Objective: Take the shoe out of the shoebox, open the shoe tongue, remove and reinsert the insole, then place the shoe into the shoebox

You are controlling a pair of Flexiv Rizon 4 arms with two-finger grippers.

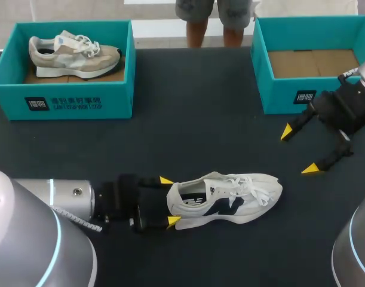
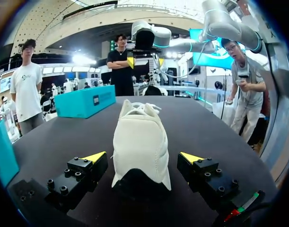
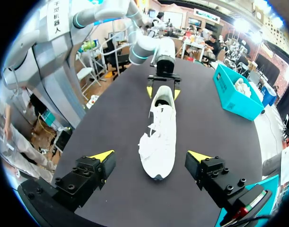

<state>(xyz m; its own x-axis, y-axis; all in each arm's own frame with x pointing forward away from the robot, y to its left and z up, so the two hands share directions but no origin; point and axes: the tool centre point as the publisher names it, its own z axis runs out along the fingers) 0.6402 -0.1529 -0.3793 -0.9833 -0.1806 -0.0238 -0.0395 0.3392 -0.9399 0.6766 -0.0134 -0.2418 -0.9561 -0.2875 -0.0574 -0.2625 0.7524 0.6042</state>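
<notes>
Dark desk [image 1: 188,107]: shoe [image 1: 230,197] lies at 6 o'clock. Left end effector [image 1: 169,201] wide, straddling heel [image 2: 140,165]; right end effector [image 1: 298,150] wide, 3 o'clock. Best clamp heel squarely first, then right pulls at laces [image 1: 247,183].

Black print is carried on the front wall of the teal cardboard shoebox holding the beige shoe [image 1: 116,101], well ahead of the left gripper [image 1: 169,201]. It is a square logo block beside two lines of characters, too small to be made out with certainty. A small dark square label is seen on the second teal cardboard shoebox [image 1: 281,98], just beside the right gripper [image 1: 298,151]. A navy side emblem is shown on the white lace-up shoe [image 1: 230,200], whose heel lies between the left gripper's fingers. Its insole print cannot be read.
</notes>
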